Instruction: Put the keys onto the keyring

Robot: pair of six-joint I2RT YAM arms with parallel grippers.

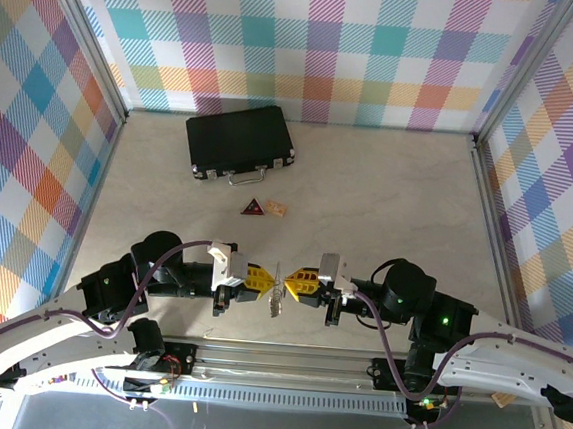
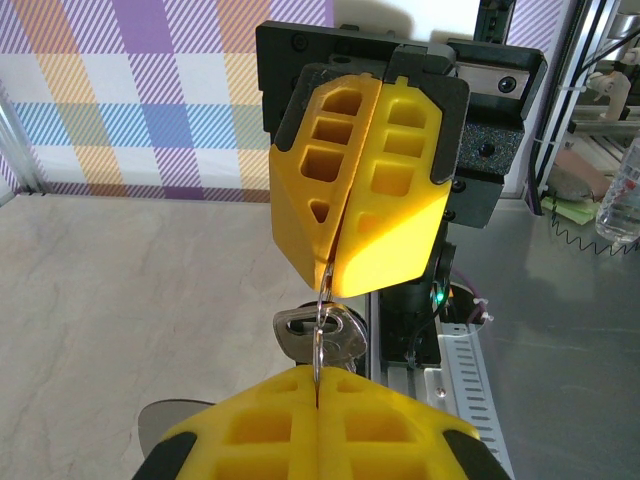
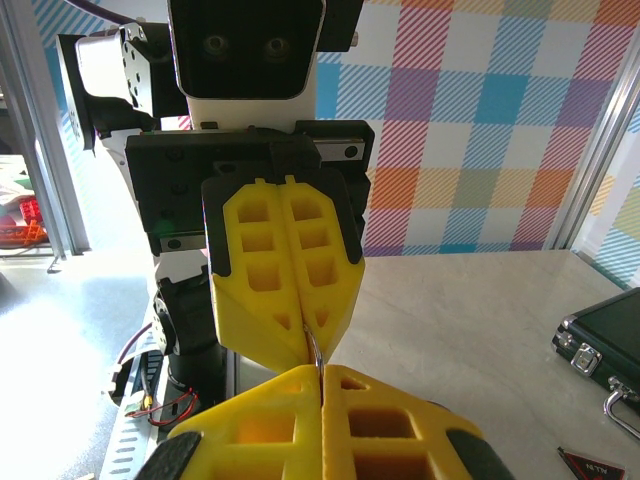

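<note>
Slip risk: left gripper (image 2: pixel 316 398) and right gripper (image 3: pixel 322 392), both clamped tip-to-tip on thin silver wire keyring (image 2: pixel 321 300), could twist it loose, dropping small silver-grey key (image 2: pixel 338 338).

A pale, marbled tabletop (image 1: pixel 388 203) is seen. A black case (image 1: pixel 238 140) is laid flat on it, with its handle (image 1: pixel 246 179) turned to the near side. Just nearer than the case, a dark-red triangle (image 1: pixel 254 209) and a tan chip (image 1: pixel 276 209) are set side by side, the chip on the right.
</note>
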